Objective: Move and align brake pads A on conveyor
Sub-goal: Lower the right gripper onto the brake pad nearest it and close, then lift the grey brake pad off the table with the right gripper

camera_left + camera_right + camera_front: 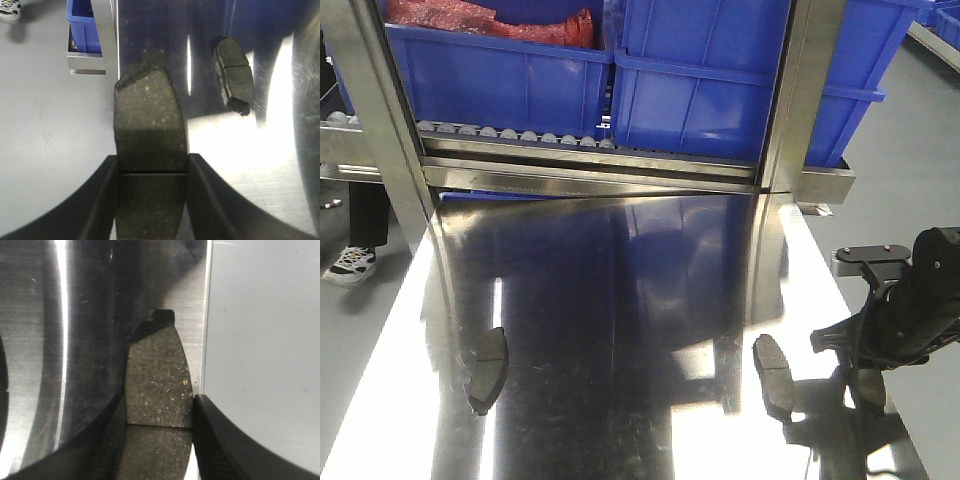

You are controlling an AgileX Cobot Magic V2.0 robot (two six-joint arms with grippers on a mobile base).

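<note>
A glaring steel table [620, 290] fronts a roller rack [520, 135] of blue bins [520, 85], grey floor [910, 140] around.

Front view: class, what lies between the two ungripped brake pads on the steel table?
Nothing. In the front view, the stretch of steel table between the left brake pad and the right brake pad is bare, showing only glare and blue reflections.

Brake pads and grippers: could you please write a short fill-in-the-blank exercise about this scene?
1. The left gripper and the right gripper are each shut on one ___.
2. In the front view, ___ loose pads lie on the steel table.
3. The bins behind the table are ___.
Missing words: brake pad; two; blue.
</note>
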